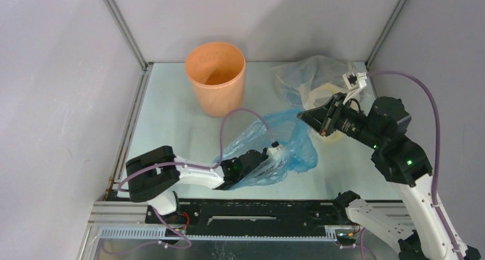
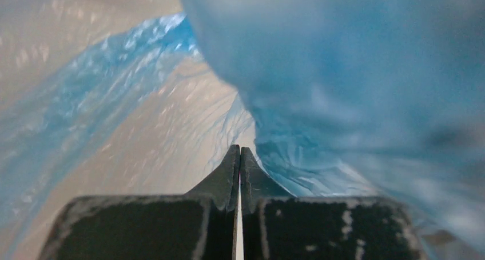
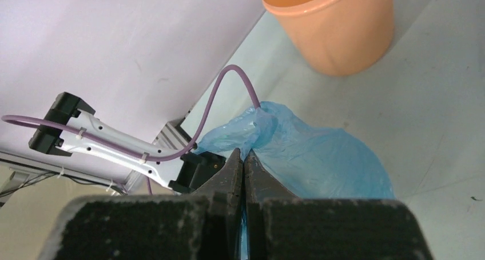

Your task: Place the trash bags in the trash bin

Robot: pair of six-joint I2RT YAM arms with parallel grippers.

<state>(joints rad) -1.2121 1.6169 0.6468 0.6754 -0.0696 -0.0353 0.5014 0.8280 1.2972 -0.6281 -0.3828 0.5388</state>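
Our right fingers point(image 3: 254, 177) are closed tight, with blue film seemingly nipped between them. Our left fingers point(image 2: 229, 174) are pressed together amid the film, though we cannot tell whether they hold any. The bag point(image 1: 297, 148) surrounds the left gripper and reaches up to the right fingers, outside the bin point(image 1: 216, 80), which stands upright at eleven o'clock. We judge the task barely begun: lifting and stuffing remain.

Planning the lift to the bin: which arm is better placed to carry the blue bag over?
Probably right: the right gripper is shut on the raised edge of the trash bag, facing the trash bin. The left gripper lies low, shut, draped in film.
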